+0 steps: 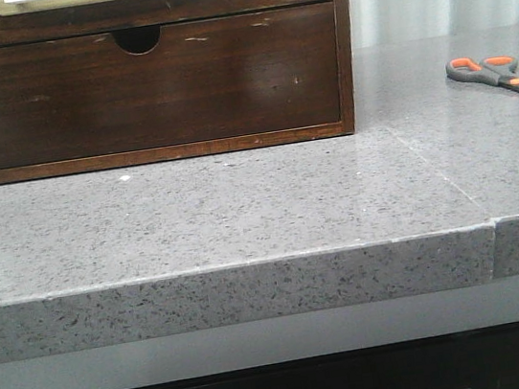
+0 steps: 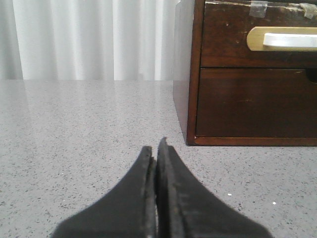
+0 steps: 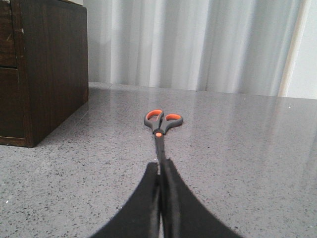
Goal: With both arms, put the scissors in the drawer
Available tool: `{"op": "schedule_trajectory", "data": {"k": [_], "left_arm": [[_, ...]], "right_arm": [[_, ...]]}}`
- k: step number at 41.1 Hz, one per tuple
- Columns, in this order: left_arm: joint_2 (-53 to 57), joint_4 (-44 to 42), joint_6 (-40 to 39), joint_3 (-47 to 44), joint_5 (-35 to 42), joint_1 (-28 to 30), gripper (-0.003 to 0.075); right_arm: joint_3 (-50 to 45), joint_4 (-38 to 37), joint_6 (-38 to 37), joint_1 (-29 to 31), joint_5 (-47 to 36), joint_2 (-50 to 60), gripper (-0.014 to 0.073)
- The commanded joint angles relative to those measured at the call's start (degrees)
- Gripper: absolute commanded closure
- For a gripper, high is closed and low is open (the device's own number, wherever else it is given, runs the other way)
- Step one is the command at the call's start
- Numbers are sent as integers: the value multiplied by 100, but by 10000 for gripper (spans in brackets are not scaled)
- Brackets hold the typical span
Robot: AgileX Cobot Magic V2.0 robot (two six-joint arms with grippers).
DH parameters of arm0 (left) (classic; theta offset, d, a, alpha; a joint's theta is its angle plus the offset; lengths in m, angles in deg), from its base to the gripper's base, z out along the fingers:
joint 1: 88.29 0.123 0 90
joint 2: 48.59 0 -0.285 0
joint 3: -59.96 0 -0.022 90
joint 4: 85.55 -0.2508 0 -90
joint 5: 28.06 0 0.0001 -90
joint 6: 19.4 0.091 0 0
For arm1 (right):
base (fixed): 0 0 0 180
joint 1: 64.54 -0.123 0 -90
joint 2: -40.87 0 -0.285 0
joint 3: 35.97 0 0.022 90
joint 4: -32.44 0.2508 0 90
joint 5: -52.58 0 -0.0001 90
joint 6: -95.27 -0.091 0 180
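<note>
— Where are the scissors [image 1: 499, 76]?
— Flat on the grey tabletop [image 1: 242, 207], well right of the wooden box [image 1: 147, 84], blades toward the right pincer [image 3: 160, 171].
— And the pincers?
— Both pressed closed, holding nothing. The left pincer [image 2: 155, 148] sits near the box; the drawer [image 2: 257, 37] with the white panel is closed.
</note>
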Motion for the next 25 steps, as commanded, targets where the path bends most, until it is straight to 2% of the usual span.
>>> {"op": "schedule_trajectory", "data": {"k": [1,17,25], "left_arm": [[106,43,-4,-146,503,-44,741],[106,43,-4,-146,503,-44,741],[106,43,-4,-122,1038,-44,741]], "right_arm": [[-9,43,31,0,-466,97,661],[-9,43,31,0,-476,97,661],[21,43,31,0,-430,97,661]]}}
